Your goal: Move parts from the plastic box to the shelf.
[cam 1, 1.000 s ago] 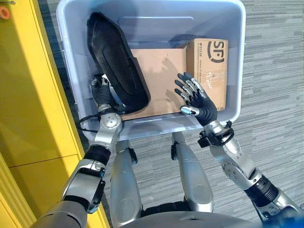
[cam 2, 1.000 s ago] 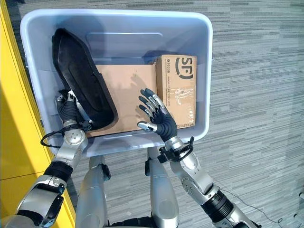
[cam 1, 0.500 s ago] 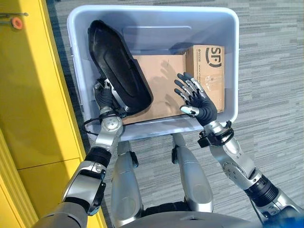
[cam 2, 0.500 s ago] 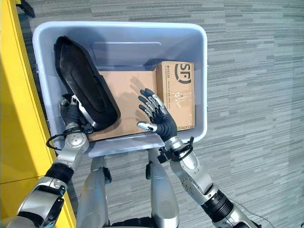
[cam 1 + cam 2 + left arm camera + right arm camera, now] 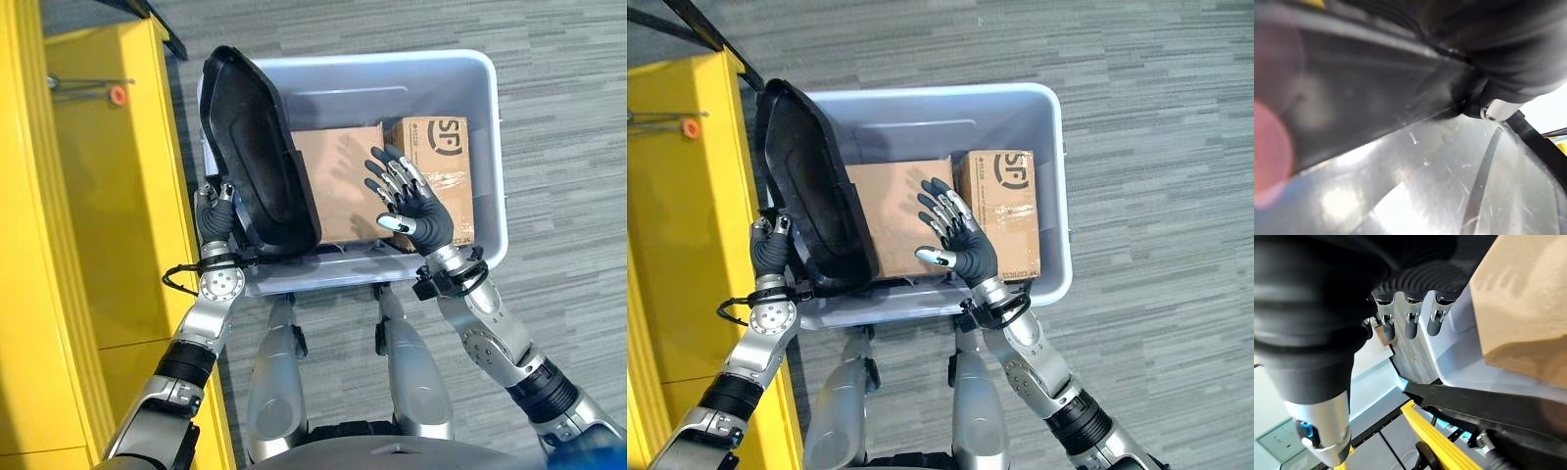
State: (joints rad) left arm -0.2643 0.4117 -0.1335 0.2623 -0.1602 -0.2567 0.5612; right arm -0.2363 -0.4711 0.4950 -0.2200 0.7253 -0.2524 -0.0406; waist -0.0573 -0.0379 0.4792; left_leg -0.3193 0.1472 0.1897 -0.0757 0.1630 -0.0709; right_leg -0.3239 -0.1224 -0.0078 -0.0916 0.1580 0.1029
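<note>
A big black moulded shell part [image 5: 257, 157] stands nearly upright over the left wall of the pale grey plastic box [image 5: 470, 69]. Its lower end is at the near left corner. My left hand [image 5: 217, 211] is curled on that lower edge from outside the box; the left wrist view has the black part's shiny, scratched outer surface close to the hand. My right hand [image 5: 416, 201] hovers open with fingers spread over the cardboard. Its straight fingers [image 5: 1410, 320] hold nothing. Inside the box lie a plain cardboard box [image 5: 338, 181] and a printed cardboard box [image 5: 446, 157].
A yellow shelf [image 5: 98, 196] runs along the left, close beside the plastic box, with a dark frame bar [image 5: 162, 24] at its far end. Grey striped carpet [image 5: 568, 147] lies to the right and beyond the box.
The camera has shifted, so the box sits further right in view. My left hand has raised the black part more upright and leftward, over the box's left wall. The right hand has risen and turned a little, still open.
</note>
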